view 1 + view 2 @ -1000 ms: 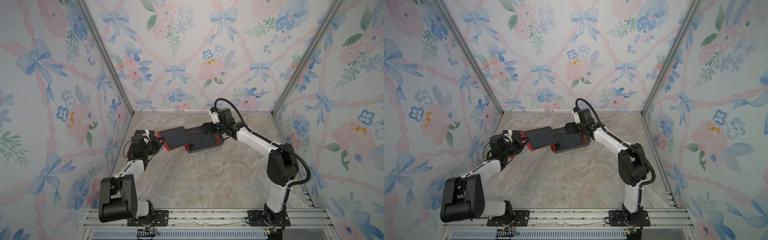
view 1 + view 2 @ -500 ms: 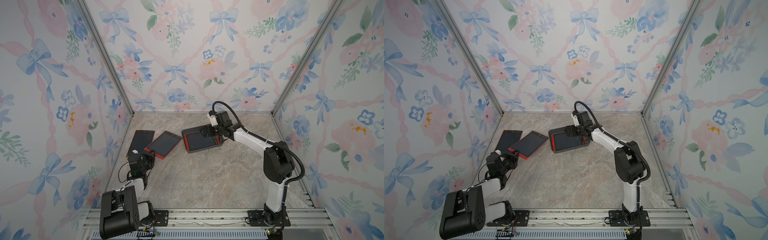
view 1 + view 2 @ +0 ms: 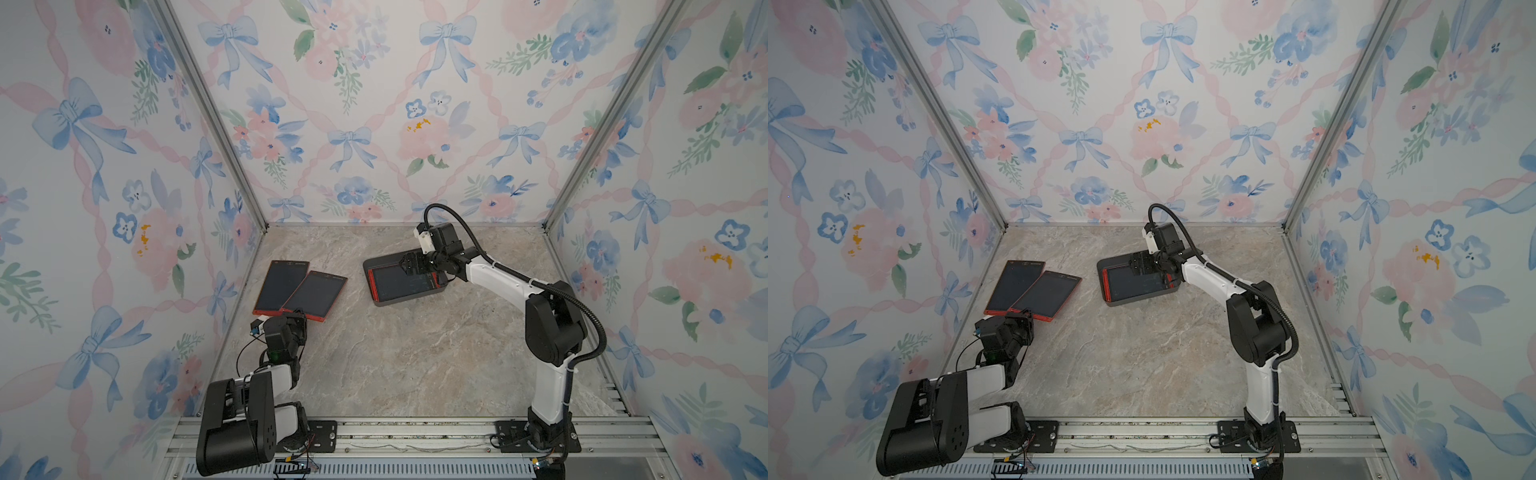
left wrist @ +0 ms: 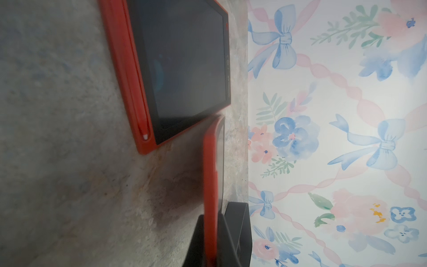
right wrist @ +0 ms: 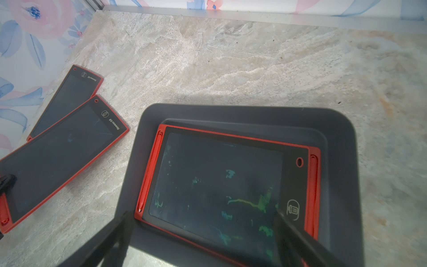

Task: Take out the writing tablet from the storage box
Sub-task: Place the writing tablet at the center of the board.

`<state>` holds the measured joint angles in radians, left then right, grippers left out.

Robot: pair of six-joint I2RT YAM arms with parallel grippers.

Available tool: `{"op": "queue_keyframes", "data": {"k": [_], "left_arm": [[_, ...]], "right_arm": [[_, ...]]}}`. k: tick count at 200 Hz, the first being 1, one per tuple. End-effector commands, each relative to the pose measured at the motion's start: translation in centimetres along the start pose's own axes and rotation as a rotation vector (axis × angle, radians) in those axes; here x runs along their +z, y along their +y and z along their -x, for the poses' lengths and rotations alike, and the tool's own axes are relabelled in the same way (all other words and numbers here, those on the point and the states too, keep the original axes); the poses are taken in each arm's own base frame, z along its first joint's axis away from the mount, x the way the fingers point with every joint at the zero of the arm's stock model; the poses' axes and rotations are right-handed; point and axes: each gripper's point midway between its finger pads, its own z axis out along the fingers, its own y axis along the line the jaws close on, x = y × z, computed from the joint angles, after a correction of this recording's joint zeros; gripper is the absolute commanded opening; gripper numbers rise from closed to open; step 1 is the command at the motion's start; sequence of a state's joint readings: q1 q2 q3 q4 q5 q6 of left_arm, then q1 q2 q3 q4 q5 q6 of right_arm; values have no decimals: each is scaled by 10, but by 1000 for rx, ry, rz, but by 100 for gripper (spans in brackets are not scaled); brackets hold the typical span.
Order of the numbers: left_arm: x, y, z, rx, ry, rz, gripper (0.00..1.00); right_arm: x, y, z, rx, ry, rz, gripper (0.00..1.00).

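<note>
The dark grey storage box [image 3: 409, 300] [image 3: 1142, 300] [image 5: 335, 138] sits mid-table with a red-framed writing tablet [image 3: 399, 284] [image 3: 1136, 284] [image 5: 219, 185] lying flat inside. My right gripper [image 3: 409, 264] [image 3: 1138, 264] [image 5: 203, 231] hovers over the box's far side, open, its fingers spread wide over the tablet's screen. At the left, a second writing tablet [image 3: 316, 295] [image 3: 1046, 299] [image 4: 211, 161] is held just above the table. My left gripper [image 3: 297, 316] [image 3: 1021, 318] [image 4: 211, 242] is shut on its near corner, red frame pinched between the jaws.
A third tablet [image 3: 280, 286] [image 3: 1015, 284] [image 4: 184, 69] [image 5: 67, 97] lies by the left wall, its edge under the gripped one. Floral walls enclose three sides, the left wall close to the left arm. Bare marble table [image 3: 415, 353] stretches between the arms.
My left gripper carried a tablet from beside the box to the left and is lowering it toward the table, partly over another tablet. The right gripper stayed open over the box.
</note>
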<state>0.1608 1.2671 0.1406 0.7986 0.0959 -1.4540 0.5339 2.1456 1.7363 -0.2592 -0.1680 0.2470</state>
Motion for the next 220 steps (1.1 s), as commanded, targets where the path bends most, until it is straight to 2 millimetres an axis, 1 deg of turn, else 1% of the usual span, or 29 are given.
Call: {"op": "queue_keyframes", "data": {"k": [1,16,29,54,76,100,121,141,143,163,179,210,220], "left_arm": [[9,4,-8,-21,-1,28,0],[13,9,-16,-43,2,45,0],[13,12,-17,-66,-24,49,0],[4,19,-10,-121,-118,54,0],[-5,20,-4,-154,-197,33,0],[-6,23,0,-170,-228,35,0],[4,24,-9,-173,-181,34,0],[22,27,-25,-197,-94,43,0],[24,30,-28,-199,-81,52,0],[37,31,-43,-255,-8,14,0],[36,34,-46,-323,-4,-36,0],[22,37,-44,-432,-35,-123,0],[21,44,-47,-459,-31,-106,0]], "right_arm": [[15,-1,-22,9,59,-1,97],[15,-2,-24,8,64,-5,97],[15,-2,-25,8,66,-5,97],[16,-4,-29,9,74,-12,97],[17,-5,-30,10,83,-12,97],[17,-5,-30,9,85,-9,97],[18,-5,-31,10,87,-9,97],[18,-6,-33,12,90,-10,97],[18,-6,-33,12,90,-11,97],[16,-9,-35,9,93,-20,97],[15,-11,-35,12,93,-26,97],[15,-15,-37,20,96,-31,97],[16,-15,-36,18,98,-31,97]]}}
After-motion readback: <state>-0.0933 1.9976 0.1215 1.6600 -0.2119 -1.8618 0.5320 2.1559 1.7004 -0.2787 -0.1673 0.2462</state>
